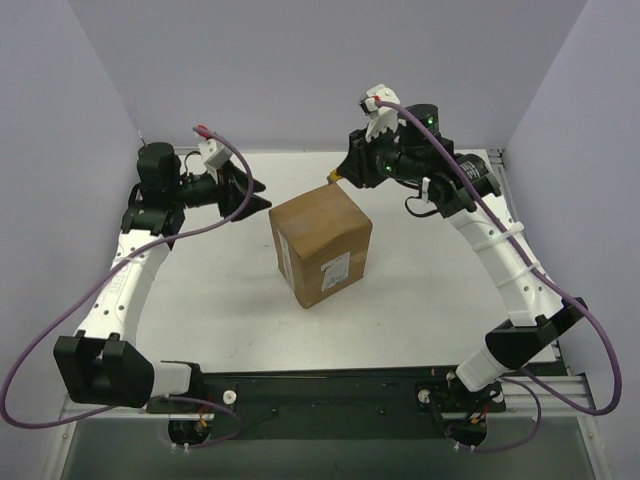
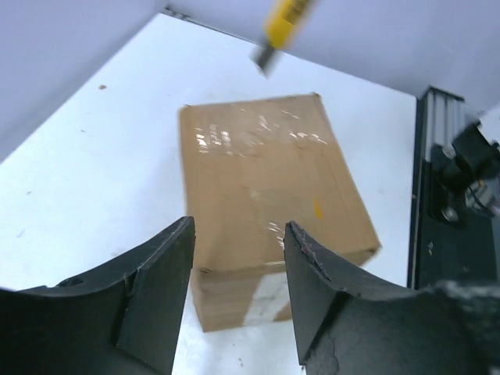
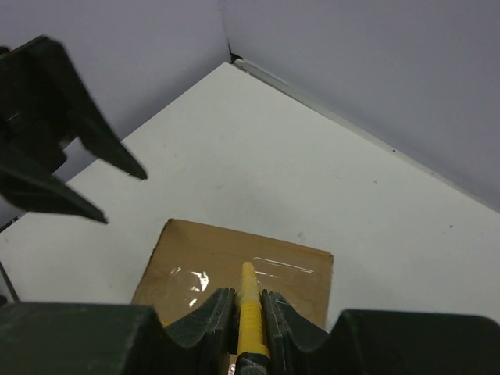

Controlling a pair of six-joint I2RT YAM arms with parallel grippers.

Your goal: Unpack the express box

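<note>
The express box [image 1: 320,243], a brown taped carton with a white label on its near side, stands upright in the middle of the table. It also fills the left wrist view as the express box [image 2: 266,180], and its top shows as the express box [image 3: 195,269] below the right fingers. My left gripper [image 1: 262,196] hovers open just left of the box's top, apart from it; seen from its wrist, the left gripper [image 2: 238,234] holds nothing. My right gripper [image 1: 337,175] is shut on a yellow utility knife [image 3: 249,308], whose tip hangs above the box's far top edge.
The white table [image 1: 220,290] is walled by purple panels at the back and both sides. A black rail [image 2: 433,195] with the arm bases runs along the near edge. The knife [image 2: 280,27] shows blurred above the box in the left wrist view.
</note>
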